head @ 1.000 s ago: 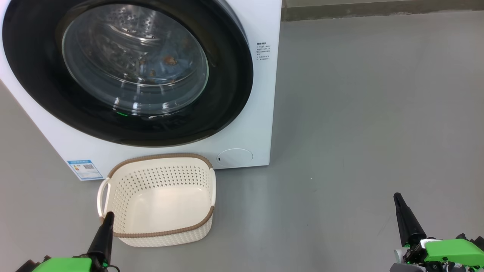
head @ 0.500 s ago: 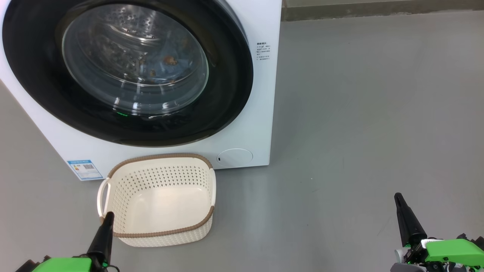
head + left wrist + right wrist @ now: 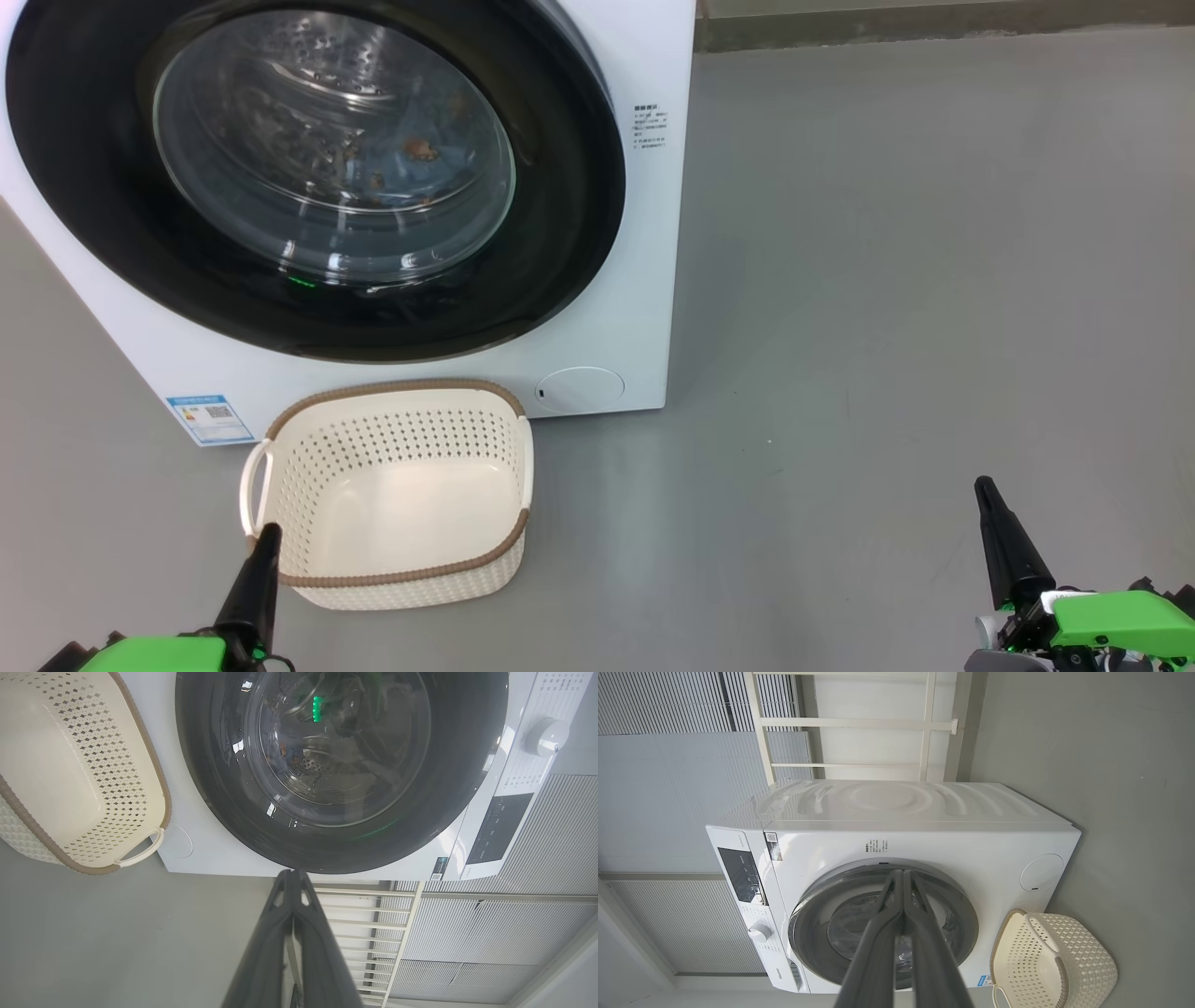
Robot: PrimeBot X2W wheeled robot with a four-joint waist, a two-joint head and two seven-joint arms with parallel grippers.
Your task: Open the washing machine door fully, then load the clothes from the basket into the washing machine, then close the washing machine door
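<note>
The white washing machine (image 3: pixel 616 299) fills the upper left of the head view, and its black-rimmed door (image 3: pixel 103 205) lies flush against the front. Through the glass, bits of the bear-print clothes (image 3: pixel 415 147) show inside the drum. The cream basket (image 3: pixel 392 499) stands on the floor in front of the machine with nothing in it. My left gripper (image 3: pixel 269 534) is shut and empty, its tip over the basket's near left corner. My right gripper (image 3: pixel 982 487) is shut and empty, low at the far right. Both wrist views show the door (image 3: pixel 219 788) (image 3: pixel 966 924) and pressed-together fingers (image 3: pixel 292 882) (image 3: pixel 901 882).
Grey floor (image 3: pixel 887 280) spreads to the right of the machine. A low wall base (image 3: pixel 934 23) runs along the top. A white railing (image 3: pixel 859 723) and ribbed wall panels (image 3: pixel 537 914) stand behind the machine. A control knob (image 3: pixel 546 735) sits on its panel.
</note>
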